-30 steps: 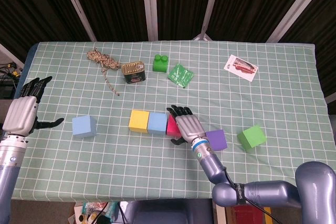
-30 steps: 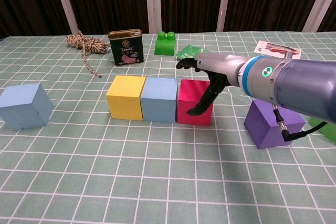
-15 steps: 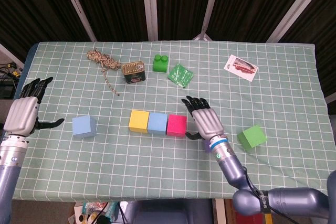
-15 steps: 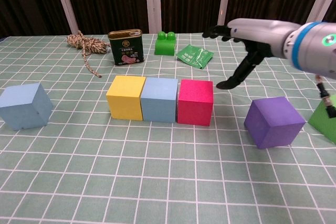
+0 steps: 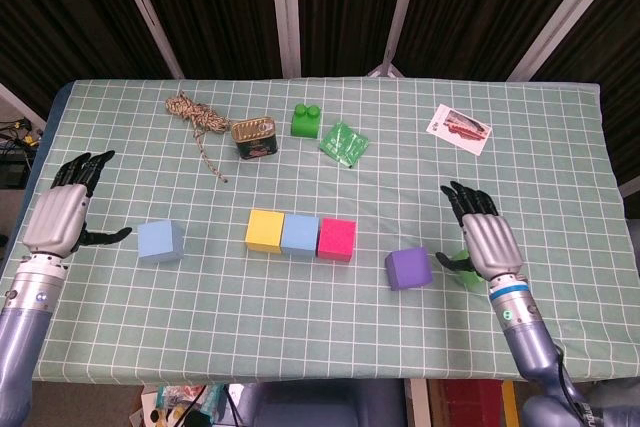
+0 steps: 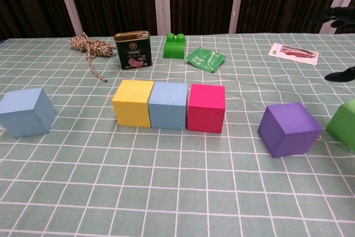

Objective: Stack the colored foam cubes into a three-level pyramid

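Your right hand (image 5: 487, 240) has its fingers spread, holding nothing, over the green cube (image 6: 345, 124); the purple cube (image 5: 408, 268) sits just beside it. Your left hand (image 5: 62, 215) is spread and empty too, near the lone blue cube (image 5: 160, 240). Yellow cube (image 5: 265, 230), blue cube (image 5: 299, 235) and pink cube (image 5: 337, 239) touch in a row.

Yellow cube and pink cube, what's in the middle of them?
A light blue cube, touching both the yellow cube and pink cube; both views show it.

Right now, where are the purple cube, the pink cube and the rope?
purple cube (image 6: 288, 129), chest view, on its front face.
pink cube (image 6: 206, 109), chest view, on its front face.
rope (image 6: 84, 43), chest view, on the coiled bundle.
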`<state>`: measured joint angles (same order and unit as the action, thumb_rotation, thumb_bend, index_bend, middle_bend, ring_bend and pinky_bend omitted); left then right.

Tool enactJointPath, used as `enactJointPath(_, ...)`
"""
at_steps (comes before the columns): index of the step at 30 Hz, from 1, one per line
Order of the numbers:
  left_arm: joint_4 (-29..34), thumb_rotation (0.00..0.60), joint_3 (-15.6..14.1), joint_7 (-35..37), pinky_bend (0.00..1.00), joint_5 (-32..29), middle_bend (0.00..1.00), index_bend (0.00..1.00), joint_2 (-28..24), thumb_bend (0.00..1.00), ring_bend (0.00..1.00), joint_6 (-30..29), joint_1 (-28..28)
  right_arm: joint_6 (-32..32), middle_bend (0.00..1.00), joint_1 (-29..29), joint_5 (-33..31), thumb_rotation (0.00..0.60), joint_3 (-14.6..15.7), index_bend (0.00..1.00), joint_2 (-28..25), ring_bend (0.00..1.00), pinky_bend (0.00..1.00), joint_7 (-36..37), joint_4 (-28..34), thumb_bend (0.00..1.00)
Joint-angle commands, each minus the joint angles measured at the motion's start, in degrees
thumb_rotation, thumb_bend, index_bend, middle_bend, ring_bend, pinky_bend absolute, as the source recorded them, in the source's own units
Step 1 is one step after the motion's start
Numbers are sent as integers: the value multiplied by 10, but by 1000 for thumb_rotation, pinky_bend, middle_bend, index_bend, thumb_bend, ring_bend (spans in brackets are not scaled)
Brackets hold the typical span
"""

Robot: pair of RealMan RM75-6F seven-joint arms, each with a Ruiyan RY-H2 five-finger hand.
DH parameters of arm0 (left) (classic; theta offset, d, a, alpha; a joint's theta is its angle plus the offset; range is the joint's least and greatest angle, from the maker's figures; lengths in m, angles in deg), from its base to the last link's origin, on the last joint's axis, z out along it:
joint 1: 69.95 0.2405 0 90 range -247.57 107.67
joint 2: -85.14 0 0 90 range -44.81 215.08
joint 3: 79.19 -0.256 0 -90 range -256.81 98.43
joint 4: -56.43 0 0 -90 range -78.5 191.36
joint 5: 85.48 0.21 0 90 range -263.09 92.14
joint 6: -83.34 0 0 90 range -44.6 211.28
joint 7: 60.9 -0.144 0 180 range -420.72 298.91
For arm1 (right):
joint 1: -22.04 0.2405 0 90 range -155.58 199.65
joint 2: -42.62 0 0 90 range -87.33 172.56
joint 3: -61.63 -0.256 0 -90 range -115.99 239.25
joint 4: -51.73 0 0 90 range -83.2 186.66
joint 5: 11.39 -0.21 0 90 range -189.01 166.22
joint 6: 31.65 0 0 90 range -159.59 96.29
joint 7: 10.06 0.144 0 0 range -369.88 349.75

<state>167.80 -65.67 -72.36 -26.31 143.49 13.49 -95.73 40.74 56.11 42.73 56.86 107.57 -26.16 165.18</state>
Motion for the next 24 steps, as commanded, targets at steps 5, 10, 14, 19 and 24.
enactJointPath(5,-21,600,5,-34,60,-29,88,0,-5,355,0,80,-52,-5,0,-34,37,600,5,0,-22,0,0,55,-7,252)
enactJointPath(10,-48,600,-2,-71,76,-45,127,59,-15,450,6,159,-100,-12,0,-41,50,600,-3,0,-26,0,0,78,-10,253)
enactJointPath(14,-62,600,-6,-103,89,-68,135,85,-15,474,9,213,-142,-22,0,-45,54,600,-8,0,-30,0,0,94,-13,253)
enactJointPath(19,-79,600,-15,-127,113,-100,146,93,-5,483,30,281,-198,-32,0,-50,62,600,-14,0,-32,0,0,107,-12,253)
enactJointPath(24,-95,600,-31,-147,113,-128,179,137,13,483,32,323,-241,-38,0,-54,65,600,-19,0,-35,0,0,114,-11,252)
